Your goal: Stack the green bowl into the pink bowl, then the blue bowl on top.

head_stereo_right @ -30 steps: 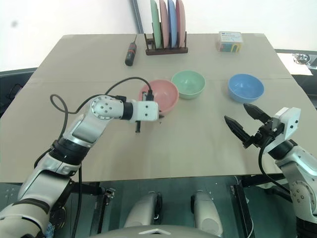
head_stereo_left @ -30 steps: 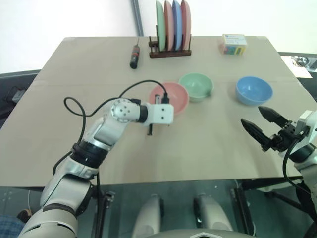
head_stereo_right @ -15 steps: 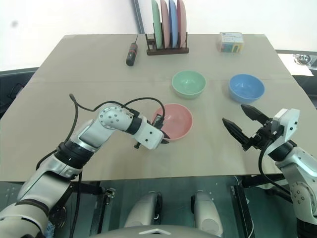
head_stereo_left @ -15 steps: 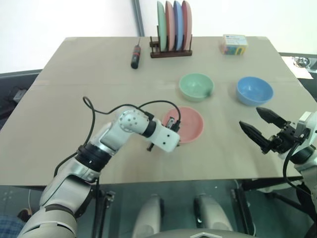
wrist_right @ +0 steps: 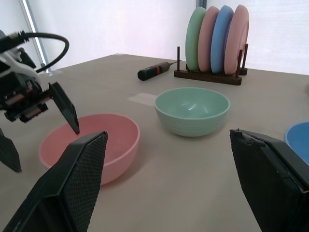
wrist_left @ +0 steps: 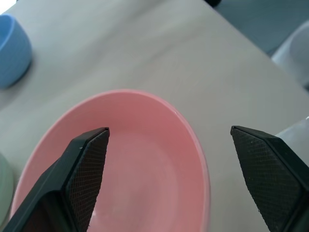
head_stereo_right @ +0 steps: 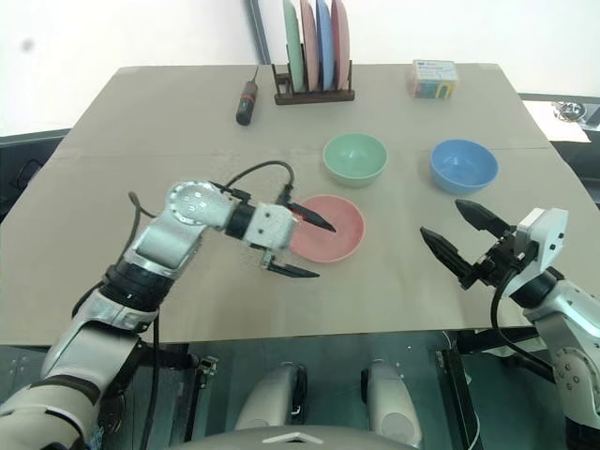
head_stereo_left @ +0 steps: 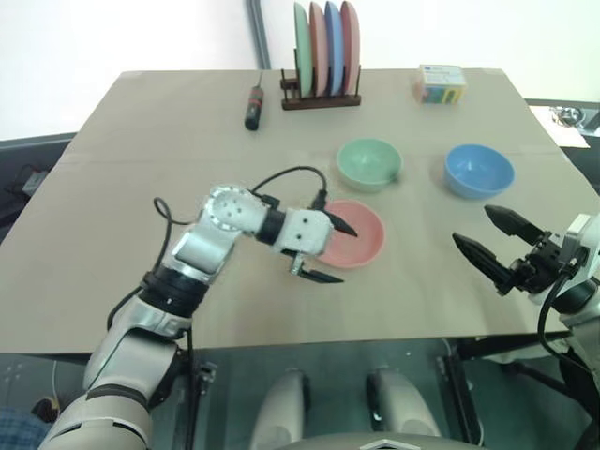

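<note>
The left gripper (head_stereo_left: 328, 251) is hanging with its two black fingers spread wide and grasping nothing, straddling the near-left rim of the small round salmon-pink plastic bowl (head_stereo_left: 354, 232), which is sitting empty on the tan table (head_stereo_left: 141, 159), while the right gripper (head_stereo_left: 495, 246) is hovering released and empty off to the right. Stacking is not yet begun: the mint-green plastic bowl (head_stereo_left: 369, 163) is standing just behind the pink one and the sky-blue plastic bowl (head_stereo_left: 479, 170) farther right. The next move probably calls for gripping the green bowl's rim, lifting it, and lowering it squarely into the pink bowl.
</note>
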Robot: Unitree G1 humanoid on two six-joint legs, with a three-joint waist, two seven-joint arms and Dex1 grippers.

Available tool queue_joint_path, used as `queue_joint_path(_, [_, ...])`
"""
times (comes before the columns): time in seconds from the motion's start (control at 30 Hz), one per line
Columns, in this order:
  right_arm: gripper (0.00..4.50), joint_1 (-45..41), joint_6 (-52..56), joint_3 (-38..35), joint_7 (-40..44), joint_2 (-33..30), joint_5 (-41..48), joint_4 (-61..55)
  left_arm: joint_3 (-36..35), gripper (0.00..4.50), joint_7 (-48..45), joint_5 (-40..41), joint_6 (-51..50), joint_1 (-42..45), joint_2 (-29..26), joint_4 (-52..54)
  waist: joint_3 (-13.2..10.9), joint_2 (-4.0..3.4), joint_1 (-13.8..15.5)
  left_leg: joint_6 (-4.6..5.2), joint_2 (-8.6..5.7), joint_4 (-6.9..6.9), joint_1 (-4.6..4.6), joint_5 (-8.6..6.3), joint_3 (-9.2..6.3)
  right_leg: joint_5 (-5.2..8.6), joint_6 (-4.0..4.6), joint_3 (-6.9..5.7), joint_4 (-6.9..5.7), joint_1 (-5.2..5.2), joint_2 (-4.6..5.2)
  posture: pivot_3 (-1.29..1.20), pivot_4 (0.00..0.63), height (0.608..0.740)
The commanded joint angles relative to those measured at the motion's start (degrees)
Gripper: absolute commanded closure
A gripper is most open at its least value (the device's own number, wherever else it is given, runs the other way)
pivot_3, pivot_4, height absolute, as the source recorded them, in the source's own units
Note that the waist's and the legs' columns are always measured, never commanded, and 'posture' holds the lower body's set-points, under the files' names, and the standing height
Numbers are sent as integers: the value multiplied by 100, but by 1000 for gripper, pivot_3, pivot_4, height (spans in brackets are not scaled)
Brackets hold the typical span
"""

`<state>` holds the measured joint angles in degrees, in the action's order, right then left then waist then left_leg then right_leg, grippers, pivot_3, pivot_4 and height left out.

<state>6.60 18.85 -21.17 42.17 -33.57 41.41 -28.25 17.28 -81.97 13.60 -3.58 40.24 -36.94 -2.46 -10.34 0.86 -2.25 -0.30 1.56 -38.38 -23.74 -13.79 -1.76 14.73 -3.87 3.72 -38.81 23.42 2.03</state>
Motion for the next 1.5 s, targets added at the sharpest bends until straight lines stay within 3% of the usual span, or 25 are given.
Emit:
queue_joint_path(0.03, [226,-17,165,-174,96,-260,154,-125,-826,106,-67,1038,-929,-169,-267,424,0,0,2,0,0,-1,0,0,0,0,0,-1,0,0,0,0,150,740])
queue_joint_path(0.2, [226,-303,757,126,-21,-971,-353,295,-2093,106,405,2313,-1739,-964,-277,693,0,-1,0,0,2,-1,3,0,6,0,0,4,0,-1,1,0,150,740])
queue_joint_path(0.3, [226,-838,788,385,-39,-1188,-654,609,-2663,106,820,2619,-1862,-1586,-217,940,0,2,-8,0,4,-3,4,0,5,0,0,1,0,0,0,0,150,740])
queue_joint_path(0.43, [226,-1922,1206,1117,-85,-1492,-1241,1182,-3242,106,1619,2590,-1453,-2280,187,1275,0,2,2,0,7,-3,7,0,9,-1,1,5,-2,0,0,0,150,740])
queue_joint_path(0.53, [226,-2866,951,1918,176,-1619,-2011,1826,-3457,106,2177,2362,-1189,-2569,374,1446,0,2,35,-1,7,-4,5,0,7,-2,2,1,-1,1,0,0,150,740])
queue_joint_path(0.67, [226,-4553,236,3000,596,-1072,-2929,3339,-3819,106,2943,2111,-781,-2777,606,1449,-1,2,-7,-1,6,-4,4,0,15,-3,2,8,0,3,0,0,150,740])
queue_joint_path(0.83, [226,-5886,-483,3767,1118,-288,-3666,5023,-3946,106,3248,1982,-551,-3104,621,1614,-2,4,-15,-1,8,5,2,0,10,-3,5,3,1,8,-2,0,150,740])
queue_joint_path(1.27, [226,-7622,-2063,4114,1196,1134,-4811,8738,-4194,106,3612,2110,-473,-4022,636,2272,-4,2,-24,-2,-1,18,-6,-1,8,-4,7,-4,5,17,14,0,150,740])
queue_joint_path(1.37, [969,-7816,-2321,4107,1059,1318,-5022,9273,-4212,0,3723,2103,-444,-4126,666,2345,-4,2,-22,-3,-1,18,0,-1,9,-5,8,-3,-2,17,14,0,150,740])
queue_joint_path(1.5, [2676,-7947,-2527,4039,1054,1467,-5160,9555,-4227,0,3813,2084,-436,-4186,651,2345,-5,1,-25,-3,-2,17,-1,0,9,-6,9,-3,-2,17,14,0,150,740])
